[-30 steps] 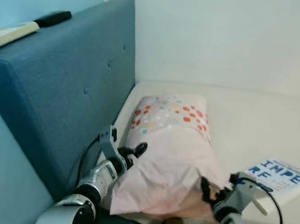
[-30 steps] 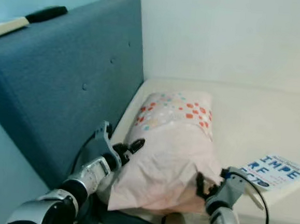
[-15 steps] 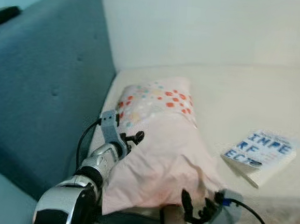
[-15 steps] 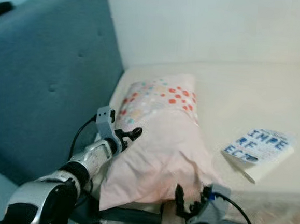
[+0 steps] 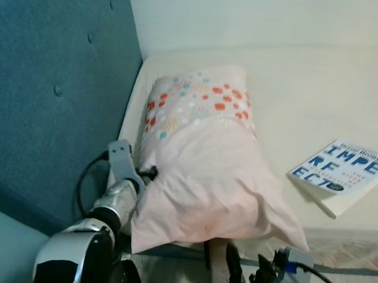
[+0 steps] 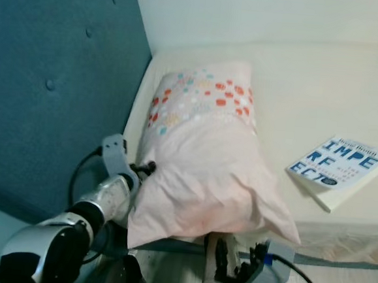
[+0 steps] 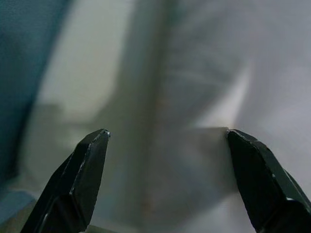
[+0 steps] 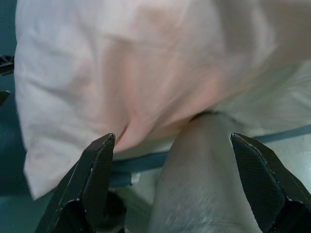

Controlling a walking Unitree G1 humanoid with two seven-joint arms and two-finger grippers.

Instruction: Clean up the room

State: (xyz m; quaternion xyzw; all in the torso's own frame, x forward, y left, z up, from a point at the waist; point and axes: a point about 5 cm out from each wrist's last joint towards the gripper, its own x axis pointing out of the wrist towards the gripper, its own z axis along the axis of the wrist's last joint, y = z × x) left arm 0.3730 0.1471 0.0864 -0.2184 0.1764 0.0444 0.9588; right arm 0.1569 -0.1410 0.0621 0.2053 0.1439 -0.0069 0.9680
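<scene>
Pillow (image 5: 203,172) lies on the bed (image 5: 323,99), left side next to the blue headboard (image 5: 44,71). Long axis runs near-far, dotted end far, plain pink end overhanging the near mattress edge. Book (image 5: 340,174) to its right, well apart.

Left gripper (image 5: 146,174) at the pillow's left edge, fingers spread wide with nothing between them; wrist view adds grey fabric folds ahead.

Right gripper (image 6: 235,266) below the near edge, fingers wide apart and empty; right wrist view shows the pillow's near end from above.

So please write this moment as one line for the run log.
task: clean room | left gripper: open, at pillow edge by headboard | right gripper: open, below pillow's near end | book: on bed, untouched
</scene>
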